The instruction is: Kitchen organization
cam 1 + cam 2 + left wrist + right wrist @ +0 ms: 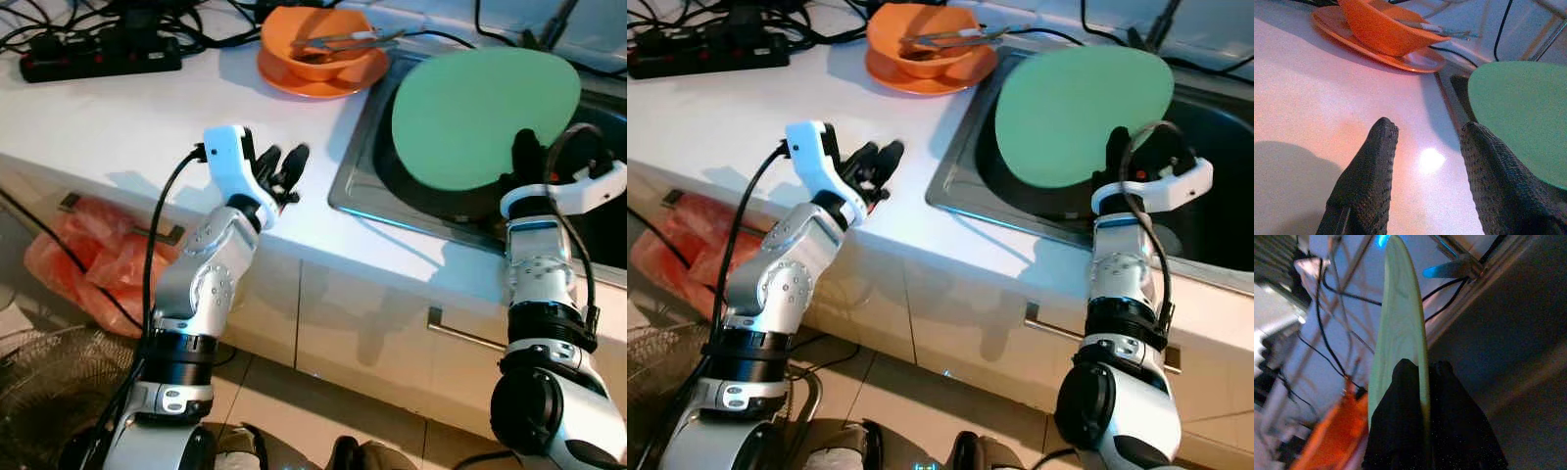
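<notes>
A large green plate [480, 113] is held tilted over the steel sink [358, 181], with my right gripper [529, 157] shut on its near rim; the right wrist view shows the green plate [1400, 333] edge-on between the fingers [1400, 416]. My left gripper [284, 168] is open above the white counter [118, 117], near its front edge, with nothing between the fingers [1371, 171]. An orange bowl [313, 39] stands on an orange plate [328, 78] at the back of the counter, with metal tongs [353, 39] lying across the bowl.
A black power strip [98, 54] with tangled cables lies at the counter's back left. Below are cabinet doors with a metal handle [470, 333], an orange plastic bag [83, 255] hanging at the left, and a tiled floor.
</notes>
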